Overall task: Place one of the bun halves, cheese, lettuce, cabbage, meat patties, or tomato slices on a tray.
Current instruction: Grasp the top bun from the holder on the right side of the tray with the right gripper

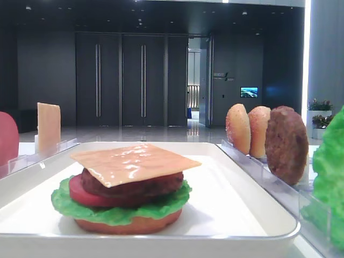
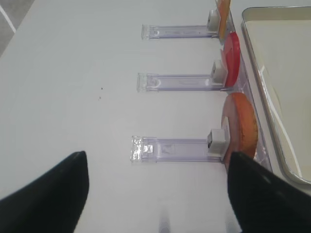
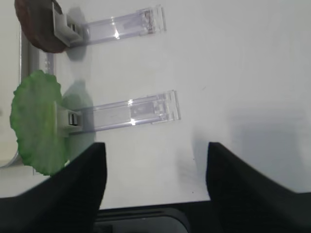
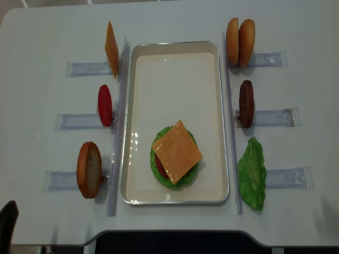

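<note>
The stack on the tray (image 4: 135, 121) ends in cheese (image 4: 177, 150), so the bun top (image 4: 232, 41) looks next. It stands on edge at the tabletop's far right, flat faces sideways, long axis upright. Pinch it across those faces, lift straight up. The right pincer (image 3: 153, 182) is part open, empty; the left pincer gapes wide, empty too.
</note>
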